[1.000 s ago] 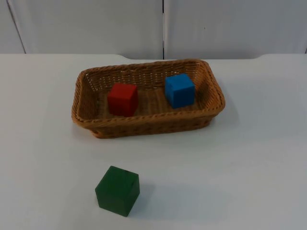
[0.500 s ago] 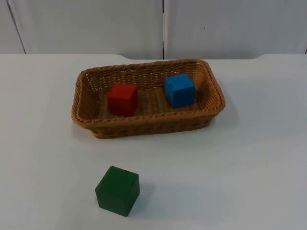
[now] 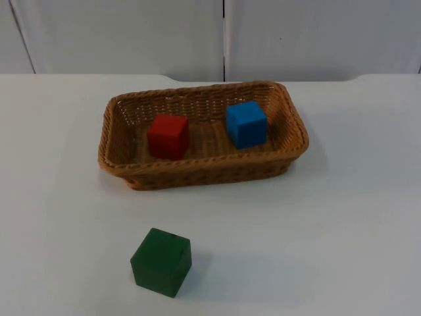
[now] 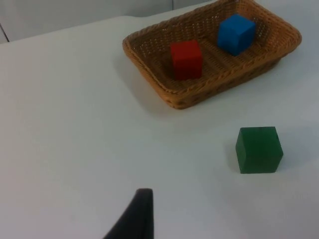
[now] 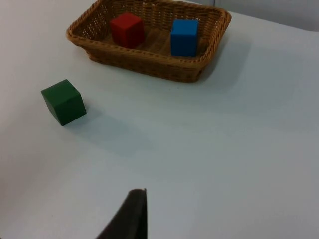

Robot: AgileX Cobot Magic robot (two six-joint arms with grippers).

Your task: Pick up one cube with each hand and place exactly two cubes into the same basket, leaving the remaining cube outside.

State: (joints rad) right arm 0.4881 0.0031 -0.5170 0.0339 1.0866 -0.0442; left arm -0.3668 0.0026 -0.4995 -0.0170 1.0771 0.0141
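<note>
A brown wicker basket (image 3: 197,166) stands at the middle of the white table. Inside it sit a red cube (image 3: 168,135) on the left and a blue cube (image 3: 247,124) on the right, apart from each other. A green cube (image 3: 161,261) rests on the table in front of the basket, outside it. My left gripper (image 4: 135,216) waits over bare table, well back from the green cube (image 4: 258,150) and the basket (image 4: 199,95). My right gripper (image 5: 130,216) also waits away from the green cube (image 5: 63,102) and the basket (image 5: 149,65).
The grey partition wall (image 3: 131,33) closes the table's far edge behind the basket. Bare white table top (image 3: 329,230) spreads to both sides of the basket and around the green cube.
</note>
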